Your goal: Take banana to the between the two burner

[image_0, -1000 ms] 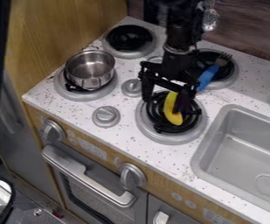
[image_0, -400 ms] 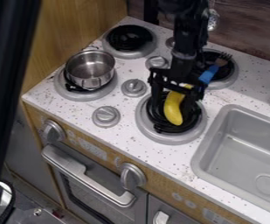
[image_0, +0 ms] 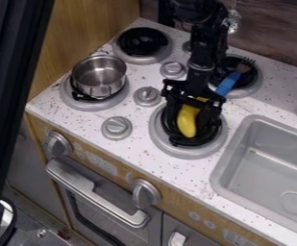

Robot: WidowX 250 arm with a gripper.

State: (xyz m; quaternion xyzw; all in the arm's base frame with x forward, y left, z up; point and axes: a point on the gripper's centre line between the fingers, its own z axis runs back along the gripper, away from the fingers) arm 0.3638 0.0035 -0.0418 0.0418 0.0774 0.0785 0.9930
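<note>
While the black arm [image_0: 205, 45] comes in over the far edge of the near burner [image_0: 192, 153], its upright wrist hangs above that burner; the gripper [image_0: 189, 126] points down onto it, its jaws apart and astride the banana [image_0: 187, 121], open rather than closed tight; the banana lies lengthwise between them, over the burner's black coil; behind the burner is a blue-handled fork [image_0: 226, 84]; across the knobs from it sits a metal pot [image_0: 99, 76]; just beside it is the sink [image_0: 218, 178].
</note>
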